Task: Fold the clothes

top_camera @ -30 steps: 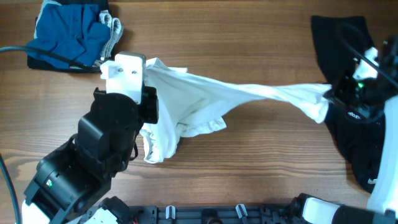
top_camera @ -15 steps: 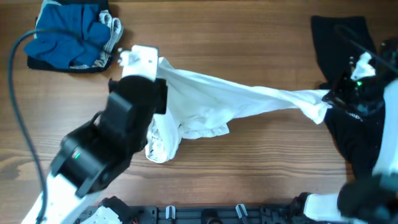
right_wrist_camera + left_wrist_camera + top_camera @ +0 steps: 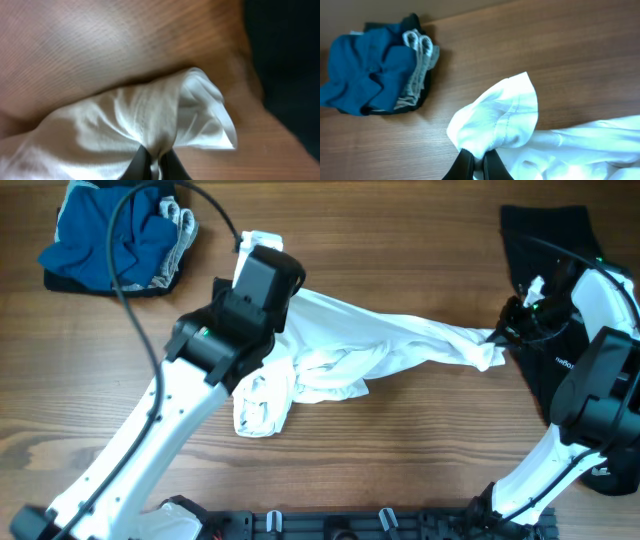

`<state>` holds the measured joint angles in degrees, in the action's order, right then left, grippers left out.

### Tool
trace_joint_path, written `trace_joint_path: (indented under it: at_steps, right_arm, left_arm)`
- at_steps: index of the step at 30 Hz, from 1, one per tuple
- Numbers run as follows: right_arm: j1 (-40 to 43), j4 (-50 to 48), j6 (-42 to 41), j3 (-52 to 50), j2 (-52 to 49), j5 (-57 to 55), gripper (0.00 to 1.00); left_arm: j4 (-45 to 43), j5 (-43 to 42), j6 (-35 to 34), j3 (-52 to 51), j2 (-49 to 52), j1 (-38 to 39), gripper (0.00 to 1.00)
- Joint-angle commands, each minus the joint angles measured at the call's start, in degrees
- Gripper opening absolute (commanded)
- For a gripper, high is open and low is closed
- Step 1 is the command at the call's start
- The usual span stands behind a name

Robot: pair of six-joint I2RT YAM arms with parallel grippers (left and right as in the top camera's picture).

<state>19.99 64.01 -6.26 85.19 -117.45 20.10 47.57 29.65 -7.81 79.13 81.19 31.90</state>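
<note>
At the far left of the wooden table [image 3: 400, 240] lies a crumpled blue fabric garment [image 3: 105, 235]. A small grey knit piece [image 3: 180, 225] is tucked against its right side. Both sit well apart from the work.

Next comes the left gripper [image 3: 479, 161]. Its fingers pinch a bunched edge of the large white cotton T-shirt [image 3: 380, 340], and a flap of hem pokes out beyond them. The shirt runs from there as a taut, twisted band across the middle of the table. A slack, rumpled lump of it sags onto the wood below the left arm.

At the far end the right gripper [image 3: 156, 159] has its fingers closed on a gathered tip of the same shirt, just beside a flat black fabric garment [image 3: 545, 240] at the right edge.

My reading is that the step in hand is stretching the shirt open, with no fold made yet. The next move likely calls for untwisting the band and laying it flat. That probably means regripping at true corners so the sagging lump spreads out.
</note>
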Motion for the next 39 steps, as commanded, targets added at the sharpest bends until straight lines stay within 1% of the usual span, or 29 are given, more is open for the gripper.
trace_joint_path:
  at_steps: [1,2,3,4,5,7,11,14,17,21,24,28,29,30,32,33,34,35,39]
  right_arm:
    - [-3.37,-1.75,2.86,1.2,-0.28,2.47,0.26]
    - [-4.37,-1.55,3.28,1.99,-0.15,2.43,0.44]
    - [-5.09,-1.27,3.26,2.67,-0.02,2.43,0.56]
    - [-5.73,-0.7,3.19,3.39,0.33,2.45,0.62]
    - [-6.32,-0.09,3.19,4.07,0.68,2.43,0.65]
    - [-7.21,1.51,2.99,5.2,1.79,2.43,0.68]
    - [-8.44,5.92,0.87,5.66,4.46,1.07,0.68]
    - [-9.66,9.66,-3.52,4.52,5.44,-6.69,0.66]
    - [-10.23,9.9,-5.97,1.86,5.49,-8.85,0.63]
    - [-11.13,5.42,-8.0,-4.61,5.49,-9.05,0.61]
    - [-11.8,0.61,-11.23,-9.42,5.49,-11.3,0.6]
    - [-11.85,-7.08,-12.15,-12.52,5.49,-12.33,0.58]
    - [-11.85,-8.61,-12.2,-12.85,5.49,-12.5,0.56]
    - [-11.89,-9.88,-12.17,-13.14,5.49,-12.52,0.53]
    - [-11.91,-11.5,-12.07,-13.22,5.49,-12.48,0.42]
    - [-11.91,-11.78,-11.78,-13.22,5.49,-12.48,0.32]
    - [-11.91,-11.87,-11.76,-13.2,5.51,-12.5,0.13]
    - [-11.89,-11.89,-11.76,-13.2,5.51,-12.48,0.04]
    - [-11.87,-9.4,-11.82,-11.15,6.99,-11.74,0.04]
  left_arm:
    - [-1.55,-2.29,0.04,0.7,4.37,-0.63,0.04]
    - [-1.95,-3.28,0.04,0.7,5.46,-0.63,0.04]
    - [-2.21,-3.91,0.04,0.7,6.25,-0.63,0.04]
    - [-2.36,-4.35,0.04,0.7,6.91,-0.63,0.04]
    - [-2.54,-4.35,0.04,0.7,7.32,-0.63,0.04]
    - [-2.58,-4.31,0.04,0.7,7.65,-0.63,0.04]
    - [-2.97,-4.2,0.07,0.7,7.65,-0.7,0.04]
    - [-2.95,-4.09,0.04,0.7,7.65,-1.09,0.04]
    - [-2.93,-4.11,0.04,0.7,7.65,-1.84,0.04]
    - [-2.91,-4.11,0.04,0.7,7.63,-2.6,0.04]
    - [-2.86,-4.11,0.04,0.7,7.63,-2.93,0.04]
    - [-2.89,-4.11,0.04,0.7,7.63,-2.93,0.04]
    - [-2.89,-4.11,0.04,0.7,7.63,-2.95,0.04]
    - [-2.89,-4.11,0.04,0.7,7.63,-2.95,0.04]
    - [-2.69,-4.11,0.04,0.7,7.63,-2.95,0.04]
    - [-2.54,-4.11,0.04,0.7,7.63,-2.93,0.04]
    - [-2.43,-4.11,0.04,0.7,7.63,-2.93,0.04]
    - [-2.32,-4.11,0.04,0.7,7.63,-2.93,0.04]
    - [-2.34,-4.09,0.04,0.7,7.56,-2.95,0.04]
